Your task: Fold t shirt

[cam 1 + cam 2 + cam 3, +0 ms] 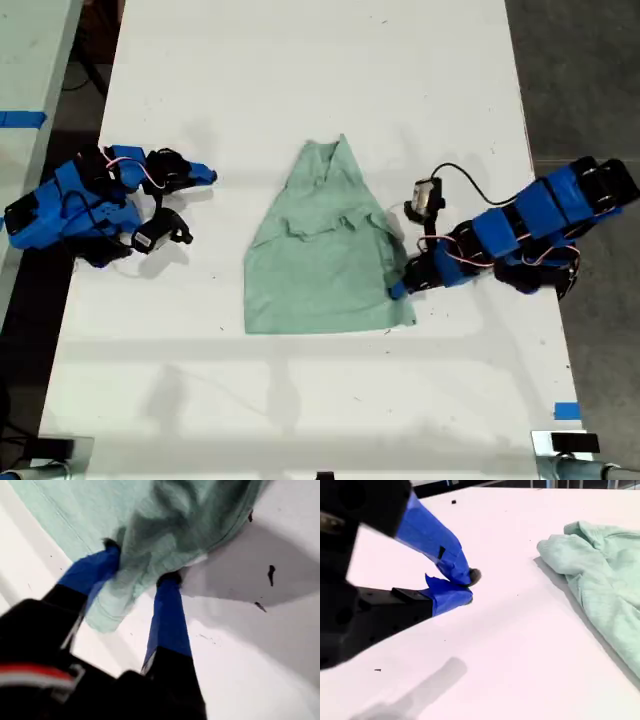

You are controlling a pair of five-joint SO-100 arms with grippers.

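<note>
Right at my first gripper, the t shirt is bunched between the two blue fingers, which are pressed onto a fold of its cloth, one on each side. On the exterior view that gripper sits at the garment's edge on the exterior view's right, near the wide lower corner, with the cloth lifted a little off the white table there and casting a shadow.

My second gripper lies well apart from the shirt, its fingertips together with nothing between them; on the exterior view it hovers a little above the table at the exterior view's left.

Farther out, the t shirt lies in the middle of the table between the two arms. It is pale mint green and wrinkled, wide at its lower edge and tapering to a narrow end at the top of the exterior view, with a crumpled ridge running across its middle.
</note>
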